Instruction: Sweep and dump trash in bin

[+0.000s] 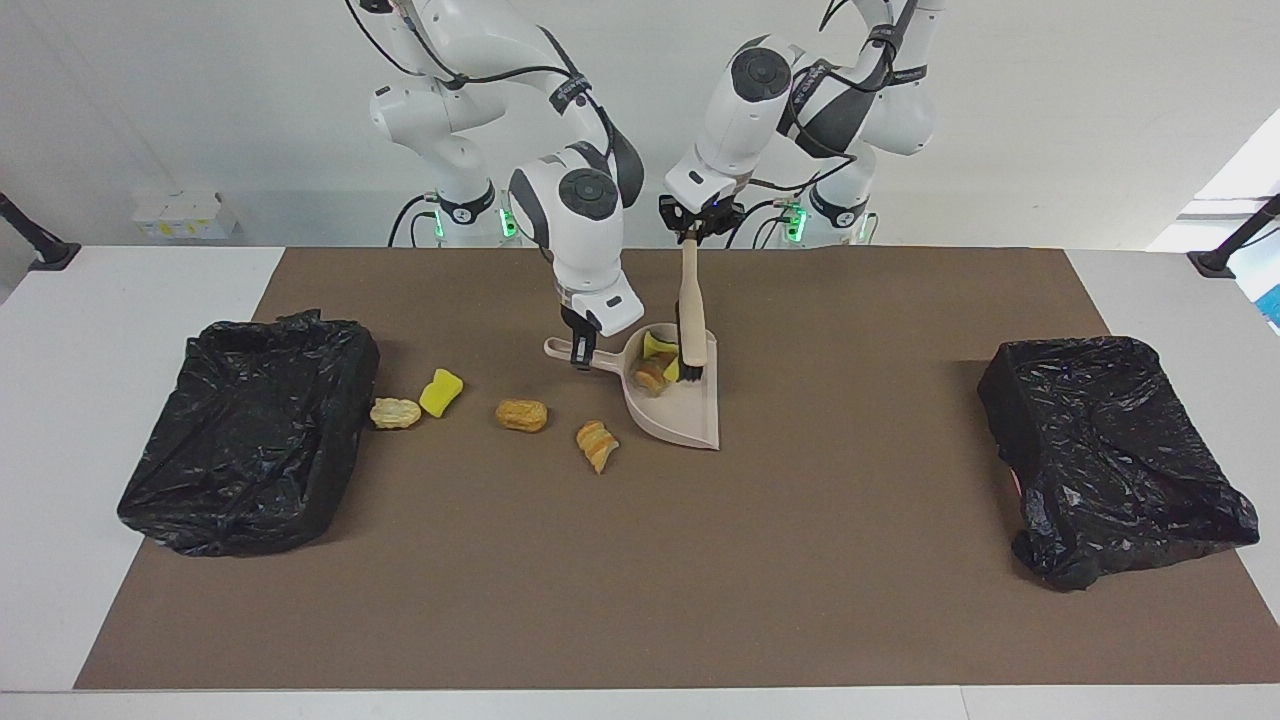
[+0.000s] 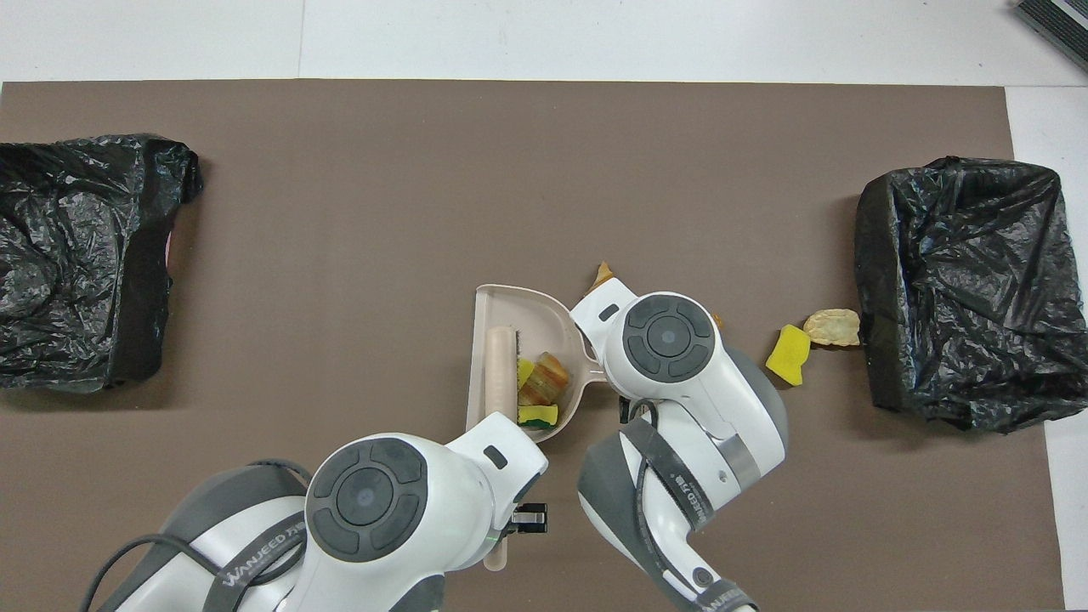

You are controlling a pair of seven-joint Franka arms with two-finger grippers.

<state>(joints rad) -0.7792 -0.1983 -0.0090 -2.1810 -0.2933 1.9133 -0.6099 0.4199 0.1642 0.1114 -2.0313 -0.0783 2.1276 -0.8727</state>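
Three trash pieces [image 1: 655, 365], yellow sponge scraps and a tan lump, lie in the dustpan [image 1: 680, 420]. Four lie on the mat: bread lumps [image 1: 597, 445], [image 1: 522, 415], [image 1: 396, 412] and a yellow sponge scrap [image 1: 440, 392].

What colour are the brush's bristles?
Black, under a beige handle; the brush shows them best in the facing view.

Beige dustpan [image 1: 677, 415], beige brush [image 1: 689, 315] with black bristles, yellow sponge scrap [image 1: 440, 392], tan bread lumps [image 1: 521, 415], black bin bags [image 1: 250, 430], brown mat [image 1: 640, 560], white bench [image 1: 100, 300].
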